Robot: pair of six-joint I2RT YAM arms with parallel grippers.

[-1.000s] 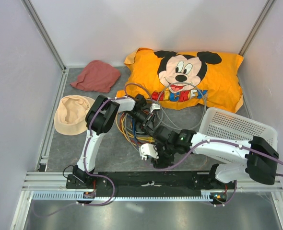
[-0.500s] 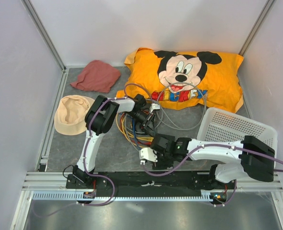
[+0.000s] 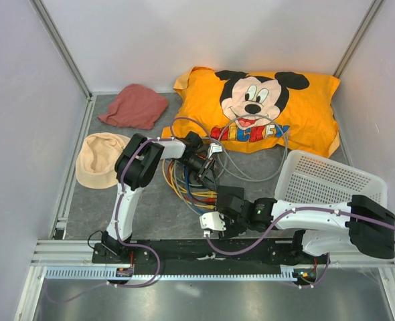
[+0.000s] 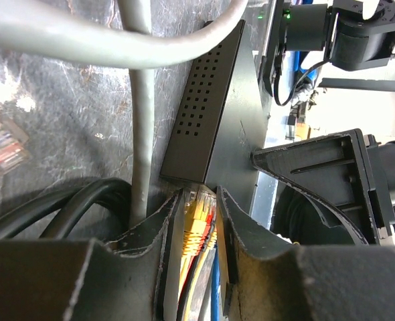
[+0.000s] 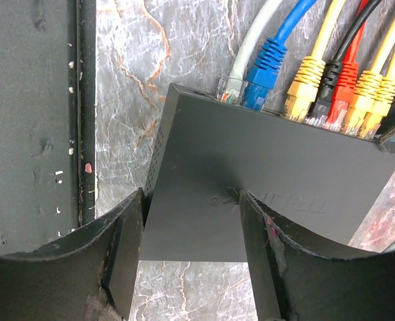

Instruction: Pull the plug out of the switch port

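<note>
Top view: left gripper (image 3: 207, 167) down in a tangle of coloured cables (image 3: 183, 188) just in front of orange pillow (image 3: 271, 107); right gripper (image 3: 225, 199) close beside it on the near side. White mesh basket (image 3: 318, 175) at right, right forearm crossing its near rim, only bare mesh visible inside. Red cloth (image 3: 134, 105) and beige hat (image 3: 100, 157) close together at far left. Left wrist view: switch (image 4: 217, 114) flat on marbled table (image 4: 63, 87), vent holes along its side. Left fingers (image 4: 154, 244) pinched onto yellow plug (image 4: 194, 224), plug touching the switch's port edge, a red one tight against it. Grey cable (image 4: 140, 134) running alongside; loose clear plug (image 4: 0, 144) on the table at left. Right wrist view: same switch beneath the right gripper, jaws apart; right fingers (image 5: 120, 261) split, one at the switch's side edge, the other lying over its top face. Port row on the far edge holding, in order, grey plug (image 5: 229, 87), blue plug (image 5: 261, 73), yellow, black plug (image 5: 328, 83), red plug (image 5: 341, 93), two more yellow, all seated in the ports.
</note>
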